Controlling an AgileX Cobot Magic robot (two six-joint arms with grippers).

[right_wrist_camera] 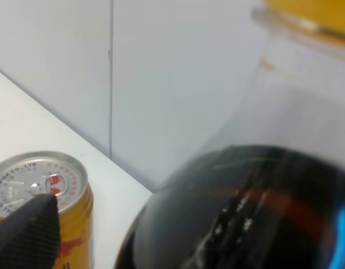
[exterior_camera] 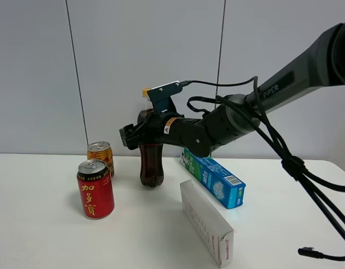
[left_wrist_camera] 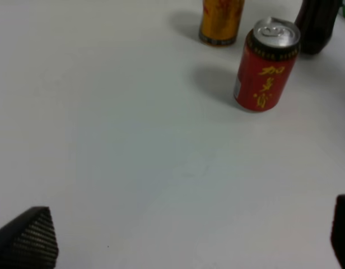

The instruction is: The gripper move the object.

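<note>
The right gripper (exterior_camera: 134, 134) reaches in level from the right at the height of the upper body of the cola bottle (exterior_camera: 152, 165), with 1 jaw on each side of it. In the right wrist view the 1 finger (right_wrist_camera: 27, 235) that shows stands off from the bottle's wall with a gap between. I therefore judge the jaws apart around the bottle and not yet pressing on it. The sideways approach suits the thing: the bottle is tall and narrow, and a hold on the body below the yellow-orange cap (exterior_camera: 145, 91) should carry it upright better than a pinch at the neck. The bottle stands upright toward the back of the white table (exterior_camera: 38, 235), its base seemingly on the surface. Just beside it, on the side away from the arm, is a gold can (exterior_camera: 101, 157), and a red can (exterior_camera: 96, 189) stands in front of that. The fingertips point toward the gold can, so closing and lifting call for care not to knock it. On the arm's side a blue-green box (exterior_camera: 214, 178) lies near the bottle, below the wrist, and a white box (exterior_camera: 206, 221) lies nearer the front. The left gripper (left_wrist_camera: 183, 244) hangs over the table with its jaws wide apart, well clear of the cans and holding nothing, likely because 1 arm is enough here.
</note>
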